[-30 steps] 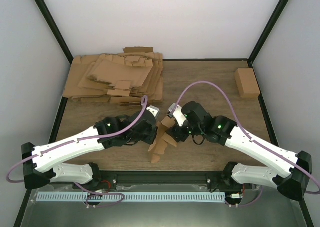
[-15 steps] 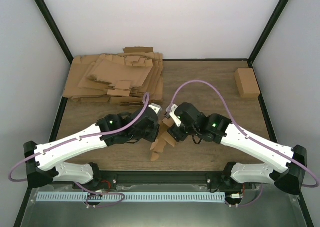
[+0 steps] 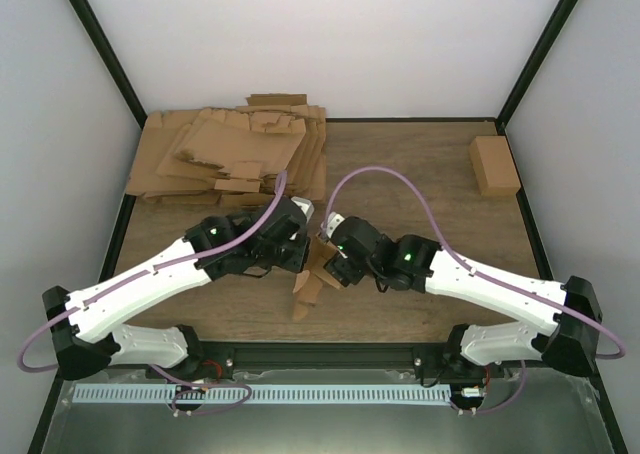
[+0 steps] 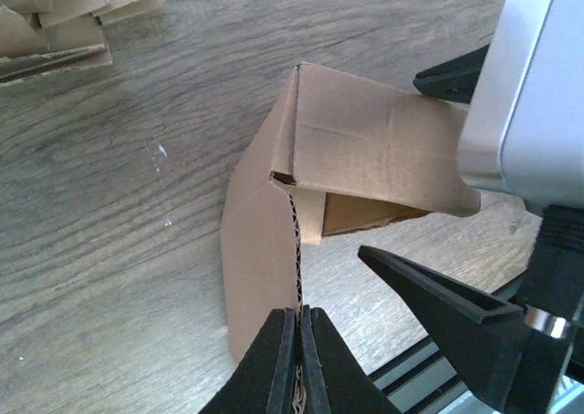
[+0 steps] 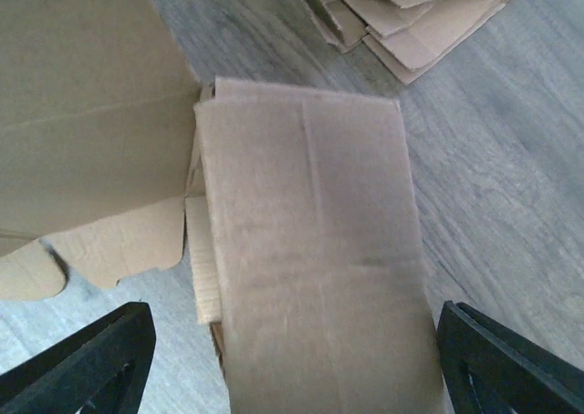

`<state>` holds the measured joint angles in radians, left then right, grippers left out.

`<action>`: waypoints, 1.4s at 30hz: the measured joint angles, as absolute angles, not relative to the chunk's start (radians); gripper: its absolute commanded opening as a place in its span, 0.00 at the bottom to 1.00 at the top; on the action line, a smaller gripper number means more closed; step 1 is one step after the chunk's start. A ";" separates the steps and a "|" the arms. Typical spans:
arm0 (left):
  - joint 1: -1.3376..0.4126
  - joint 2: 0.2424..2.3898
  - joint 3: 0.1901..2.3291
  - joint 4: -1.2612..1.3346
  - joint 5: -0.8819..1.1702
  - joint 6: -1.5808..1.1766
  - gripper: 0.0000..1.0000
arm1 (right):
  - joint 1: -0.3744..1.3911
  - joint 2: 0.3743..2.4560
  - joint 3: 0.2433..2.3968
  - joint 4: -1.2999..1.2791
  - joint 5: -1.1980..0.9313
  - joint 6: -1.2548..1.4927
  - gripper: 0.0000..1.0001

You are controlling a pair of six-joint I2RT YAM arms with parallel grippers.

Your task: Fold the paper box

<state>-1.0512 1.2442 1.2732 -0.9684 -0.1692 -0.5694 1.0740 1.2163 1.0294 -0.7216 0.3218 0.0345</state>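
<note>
Left gripper clamped tight, right gripper spread wide, both angled inward, nose to nose

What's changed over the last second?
The left gripper and right gripper shifted left, carrying the paper box along. The right one's jaws spread wider around a panel. The left stays pinched on the box's edge; the cardboard stack and small block are unmoved.

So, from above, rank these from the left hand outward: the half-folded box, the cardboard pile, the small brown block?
1. Half-folded box, pinched in the left hand, centre front.
2. Cardboard pile, back left.
3. Small brown block, back right corner.
</note>
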 measured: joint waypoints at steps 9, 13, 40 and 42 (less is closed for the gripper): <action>-0.997 1.238 1.277 -0.985 -0.065 -0.540 0.04 | 1.103 1.223 0.962 -0.564 0.422 -0.036 0.85; -0.961 1.238 1.277 -0.991 -0.027 -0.523 0.04 | 1.119 1.222 0.918 -0.505 0.433 -0.079 0.82; -0.881 1.237 1.300 -0.978 0.128 -0.452 0.66 | 1.123 1.303 0.898 -0.423 0.660 -0.134 0.20; -0.879 1.217 1.306 -0.981 0.109 -0.454 0.70 | 1.121 1.304 0.895 -0.423 0.660 -0.110 0.19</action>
